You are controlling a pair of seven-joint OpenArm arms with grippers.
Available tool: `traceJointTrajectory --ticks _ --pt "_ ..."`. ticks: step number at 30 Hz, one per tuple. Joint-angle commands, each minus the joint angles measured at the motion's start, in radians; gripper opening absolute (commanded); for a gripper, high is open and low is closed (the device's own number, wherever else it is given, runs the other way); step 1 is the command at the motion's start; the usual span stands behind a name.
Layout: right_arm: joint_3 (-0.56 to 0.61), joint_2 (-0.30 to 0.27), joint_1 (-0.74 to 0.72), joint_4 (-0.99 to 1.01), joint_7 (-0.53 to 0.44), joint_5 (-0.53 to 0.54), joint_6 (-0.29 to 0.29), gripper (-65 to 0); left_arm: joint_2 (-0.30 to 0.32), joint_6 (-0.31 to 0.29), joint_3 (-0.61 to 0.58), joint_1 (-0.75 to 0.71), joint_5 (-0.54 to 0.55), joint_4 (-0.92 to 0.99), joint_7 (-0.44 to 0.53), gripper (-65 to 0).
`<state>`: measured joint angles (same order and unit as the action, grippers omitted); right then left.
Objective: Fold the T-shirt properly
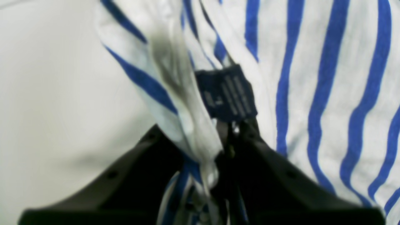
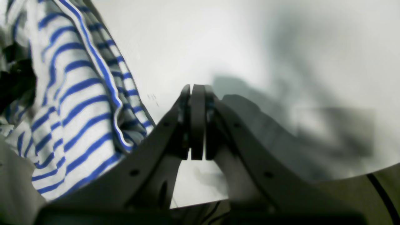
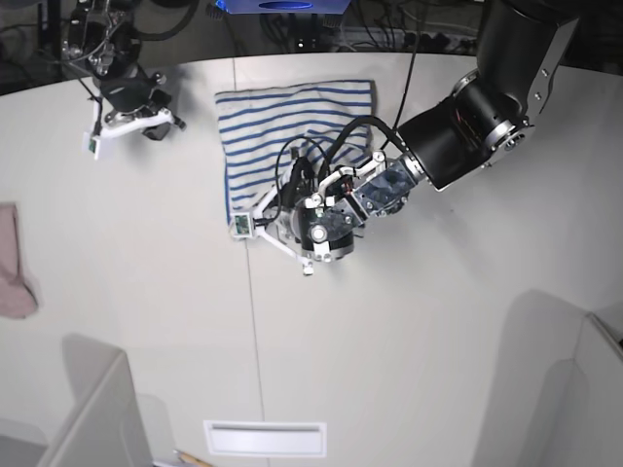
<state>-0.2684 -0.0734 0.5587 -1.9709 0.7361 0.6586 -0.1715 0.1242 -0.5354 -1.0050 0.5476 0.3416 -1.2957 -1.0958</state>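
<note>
Left gripper [image 1: 229,147] is right up close, clamped on a bunched T-shirt [image 1: 328,78] edge beside the neck label [image 1: 226,93]. From base view, shirt lies folded at table's [image 3: 409,341] 12 o'clock. Right gripper [image 2: 197,125] sits closed, empty, around 10. Looks mid-fold; next I'd carry that edge across and release flat.

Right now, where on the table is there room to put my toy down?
The near half of the table is bare, and so is the stretch between the pink cloth and the T-shirt. It is crowded where the left gripper pinches the shirt, and around the right gripper.
</note>
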Motion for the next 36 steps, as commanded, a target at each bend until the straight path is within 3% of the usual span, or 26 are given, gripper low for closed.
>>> traceJointTrajectory --ticks 1,10,15,16,21,24,26,30,36 --pt "-0.004 -0.006 0.008 -0.018 -0.01 0.01 0.01 -65.0 -0.001 -0.018 0.002 0.009 -0.029 0.003 -0.004 -65.0" --pt "0.002 -0.01 0.002 -0.018 -0.003 0.008 0.01 -65.0 0.004 -0.022 0.002 0.009 -0.072 0.008 -0.007 -65.0" --pt "0.004 -0.013 0.001 -0.018 -0.002 0.008 0.01 -65.0 -0.001 -0.022 0.007 0.012 -0.072 0.003 -0.094 -65.0" --pt "0.004 -0.015 0.001 -0.018 -0.002 0.008 0.01 -65.0 -0.001 -0.022 0.018 0.012 -0.072 0.003 -0.105 -61.7" --pt "0.005 -0.016 0.001 -0.018 -0.002 0.008 0.011 -65.0 -0.002 -0.022 0.137 0.027 -0.072 0.003 -0.111 -26.8" --pt "0.005 -0.016 0.001 -0.018 -0.002 0.008 0.011 -65.0 0.001 -0.022 0.232 0.039 -0.072 -0.031 -0.113 -15.8" --pt "0.014 -0.016 0.001 -0.018 0.0 0.008 0.011 -65.0 0.002 -0.022 0.292 0.036 -0.072 -0.106 -0.126 -12.2" --pt "0.064 -0.018 -0.01 -0.017 0.0 0.008 0.011 -65.0 0.018 -0.024 0.351 0.03 -0.072 -0.244 -0.229 -11.8" --pt "0.119 -0.016 -0.025 -0.012 0.0 0.005 0.011 -65.0 0.128 -0.027 0.354 -0.019 -0.071 -0.344 -0.235 -12.7"
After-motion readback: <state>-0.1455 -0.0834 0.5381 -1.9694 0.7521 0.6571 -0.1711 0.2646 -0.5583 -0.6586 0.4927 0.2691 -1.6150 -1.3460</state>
